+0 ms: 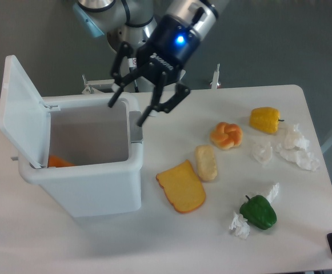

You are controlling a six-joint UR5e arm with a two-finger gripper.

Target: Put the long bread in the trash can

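- Bread first: the long bread (58,162) lies down inside the trash can (97,188), only a small orange end showing at the lower left corner behind the front wall, so you can judge the drop as done.
- Your gripper (132,111) hangs above the can's right rear rim with its fingers spread wide and nothing between them.
- For the step in hand, a clean retreat looks best: lift straight up before you travel sideways, because one fingertip sits close over the rim and the grey latch (135,127) on the can's right wall.
- Edges to mind: the lid (22,114) stands upright on the can's left side; a push that way could swing it or shove the can along the counter (154,245).
- Open room lies above the can and just right of it, where bare counter runs up to the bread slice (181,186).
- Farther right of the can sit the pale roll (206,162), the knotted bun (226,135), the yellow pepper (265,119), the green pepper (259,212) and crumpled tissues (294,147), so stay high if you cross there.
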